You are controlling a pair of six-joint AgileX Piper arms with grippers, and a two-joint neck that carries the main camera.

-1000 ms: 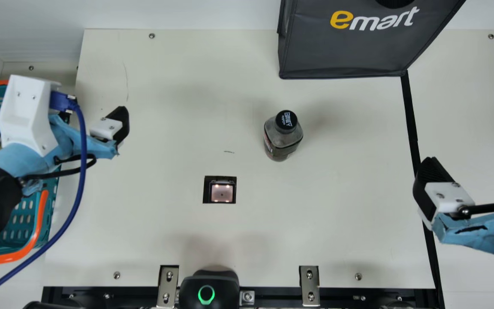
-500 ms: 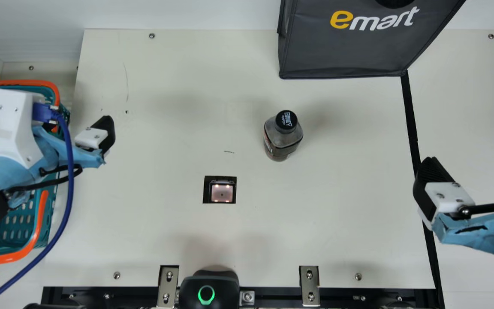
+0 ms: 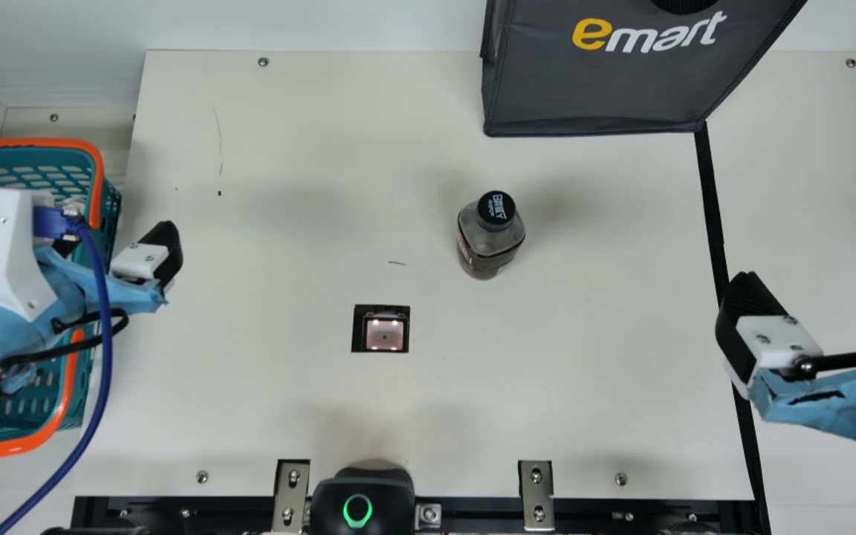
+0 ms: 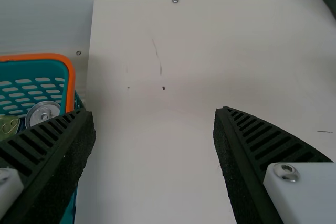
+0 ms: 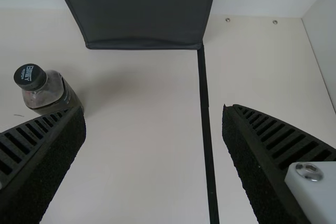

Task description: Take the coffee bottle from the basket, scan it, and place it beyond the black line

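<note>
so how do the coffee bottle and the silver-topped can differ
The coffee bottle stands out on the table, while the can sits in the basket. The coffee bottle is closed by a raised black cap; the can has a flat silver lid. Both have their tops facing up.

Lettering on bag, bottle cap

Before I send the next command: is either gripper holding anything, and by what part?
Neither holds anything: the left gripper and right gripper are both open and empty.
</note>
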